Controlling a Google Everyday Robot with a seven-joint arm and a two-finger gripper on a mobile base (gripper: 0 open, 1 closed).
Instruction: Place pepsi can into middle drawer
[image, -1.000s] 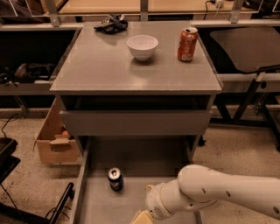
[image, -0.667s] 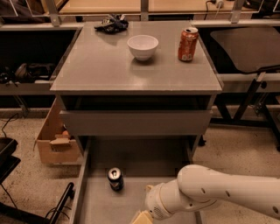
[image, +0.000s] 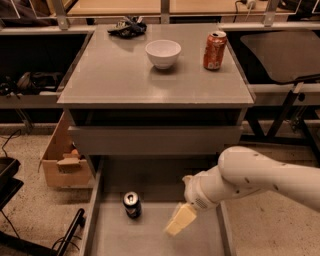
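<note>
Pepsi can (image: 132, 204) near end effector (image: 181, 220)

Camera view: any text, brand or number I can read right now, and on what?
No text is legible.
The pepsi can, upright in the middle drawer: coloured logo patch, no letters.
The orange-red can on the cabinet top: markings too blurred.
The end effector, above the drawer floor right of the pepsi can: no marking.

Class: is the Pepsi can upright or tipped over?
Upright: the pepsi can stands in the middle drawer, silver top up; the gripper hangs beside it, apart.
</note>
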